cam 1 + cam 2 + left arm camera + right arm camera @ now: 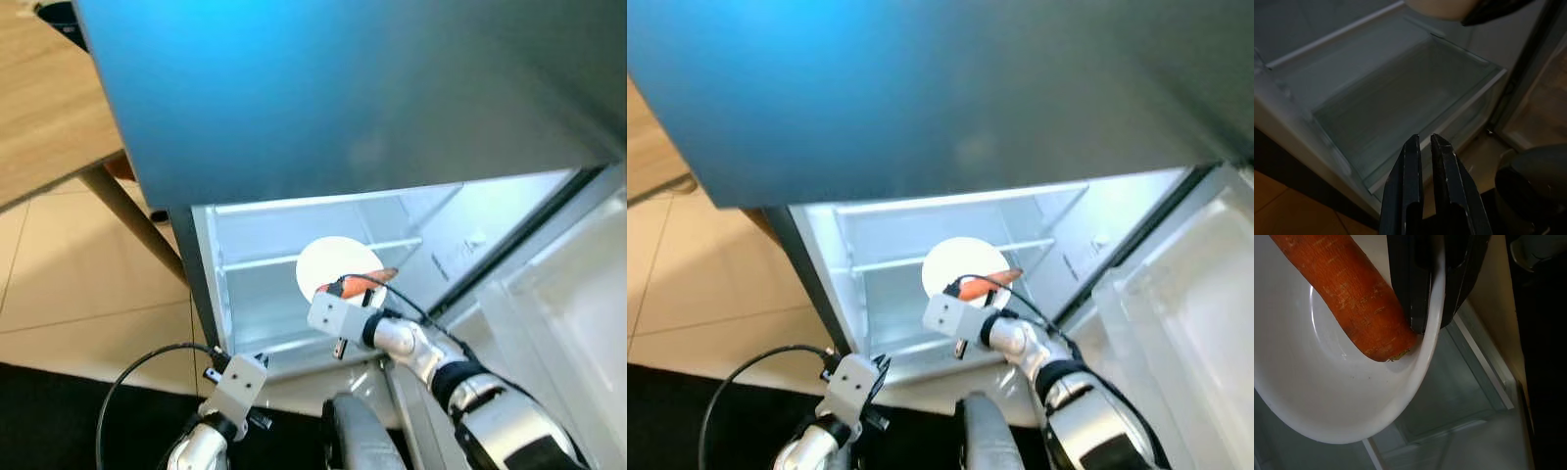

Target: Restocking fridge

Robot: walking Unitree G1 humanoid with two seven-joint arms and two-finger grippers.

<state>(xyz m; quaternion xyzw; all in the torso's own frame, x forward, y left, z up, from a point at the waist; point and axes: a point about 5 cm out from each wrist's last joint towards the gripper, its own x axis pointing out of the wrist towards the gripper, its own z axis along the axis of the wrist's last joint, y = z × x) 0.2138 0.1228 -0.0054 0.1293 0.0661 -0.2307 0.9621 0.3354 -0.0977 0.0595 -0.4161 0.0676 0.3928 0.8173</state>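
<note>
Head views, left and right eye: fridge (pixel 323 98) with its blue-grey upper door face filling the top of frame; lower compartment (pixel 294 255) open and lit white, door (pixel 1185 343) swung out toward 3 o'clock. Right gripper (pixel 367 287) reaches in from 5 o'clock, holding a white plate (pixel 328 264) tilted up at the compartment mouth. Carrot (pixel 364 284) lies on the plate, at its 4 o'clock edge, just by the fingers. Glass shelf (pixel 284 259) runs across the compartment behind the plate. Left gripper (pixel 257 364) sits low at 7 o'clock, just outside the fridge front, a black cable (pixel 137 372) looping off its wrist. Wooden table (pixel 49 108) with a slanted leg at 9 to 10 o'clock; pale tiled floor (pixel 69 284) under it, dark mat (pixel 49 421) at 8 o'clock.

Left wrist view: dim. Left gripper's two black fingers (pixel 1413 181) nearly together, a thin slit between them, nothing in them. Beyond them a clear crisper drawer (pixel 1400 103) at the bottom of the fridge, white frame around it.

Right wrist view: right gripper's jaws clamped on the plate's rim (pixel 1436 308), one finger (pixel 1410 279) on the upper face, the other beneath. Carrot's blunt end (pixel 1383 340) touches the upper finger. Glass shelf edge (pixel 1464 382) shows below the plate.
</note>
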